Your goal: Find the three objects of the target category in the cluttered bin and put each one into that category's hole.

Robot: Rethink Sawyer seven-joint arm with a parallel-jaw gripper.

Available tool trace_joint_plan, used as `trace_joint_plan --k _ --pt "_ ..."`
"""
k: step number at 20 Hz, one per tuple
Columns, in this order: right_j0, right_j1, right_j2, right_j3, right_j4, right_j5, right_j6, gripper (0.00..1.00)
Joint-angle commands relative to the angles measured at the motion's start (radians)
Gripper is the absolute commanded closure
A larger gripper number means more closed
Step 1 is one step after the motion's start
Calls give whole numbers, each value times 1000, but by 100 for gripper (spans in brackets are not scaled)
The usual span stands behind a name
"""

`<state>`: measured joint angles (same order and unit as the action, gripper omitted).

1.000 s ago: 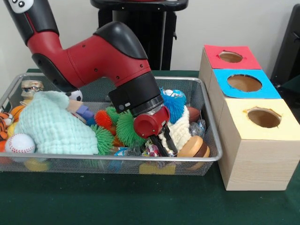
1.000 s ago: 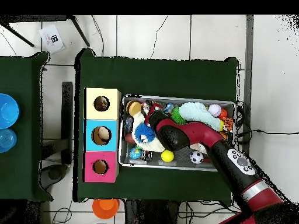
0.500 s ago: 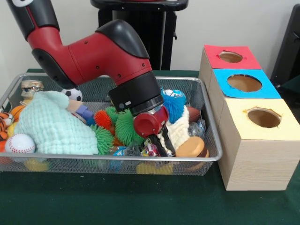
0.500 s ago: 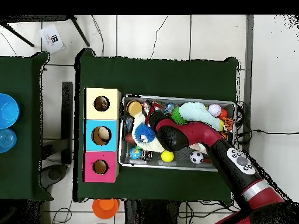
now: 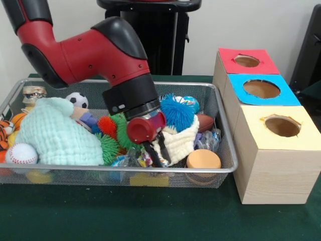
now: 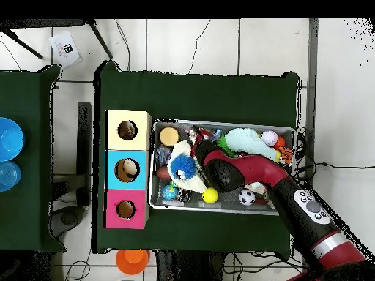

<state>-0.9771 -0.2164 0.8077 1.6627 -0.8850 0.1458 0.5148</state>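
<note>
The bin (image 5: 150, 169) of silver wire mesh is full of toys; it also shows in the overhead view (image 6: 220, 211). The hole (image 5: 261, 89) in the blue card is on the middle wooden box, to the right of the bin, and shows in the overhead view (image 6: 127, 170). My gripper (image 5: 156, 155) reaches down into the clutter at the bin's front middle. It is beside a cream knitted cloth (image 5: 178, 143) and below a blue spiky ball (image 5: 176, 111). In the overhead view the gripper shows past the end of my arm (image 6: 242, 170).
A wooden disc (image 5: 203, 159) lies flat at the bin's front right. A mint cloth (image 5: 55, 135), baseball (image 5: 21, 153), soccer ball (image 5: 76, 99) and green spiky balls (image 5: 113, 148) fill the left. Red-topped (image 5: 247, 61) and yellow-topped (image 5: 282, 125) boxes flank the blue one.
In the front view my arm and gripper have moved left through the clutter. The wooden disc, tilted before, now lies flat, and the blue spiky ball shows more.
</note>
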Motion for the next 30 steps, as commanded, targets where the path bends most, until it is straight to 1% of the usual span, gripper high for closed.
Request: trace_joint_plan --k 1,6,9,11,14,16,18,19,21,22,30 --pt "-144 23 49 -4 29 92 30 0" --pt "-145 18 56 8 27 86 47 0" --pt "-177 32 108 54 46 100 33 0" --pt "-179 27 118 76 47 88 49 0" --pt "-160 12 98 74 33 68 74 0" --pt "-136 6 70 55 23 60 89 0" --pt "-104 -17 35 43 22 73 104 0" --pt "-64 -46 -12 30 23 90 128 0" --pt "-61 -42 -16 24 32 112 114 0" --pt "-59 -40 -18 22 36 123 106 100" --pt "-97 -8 18 45 34 82 85 100"
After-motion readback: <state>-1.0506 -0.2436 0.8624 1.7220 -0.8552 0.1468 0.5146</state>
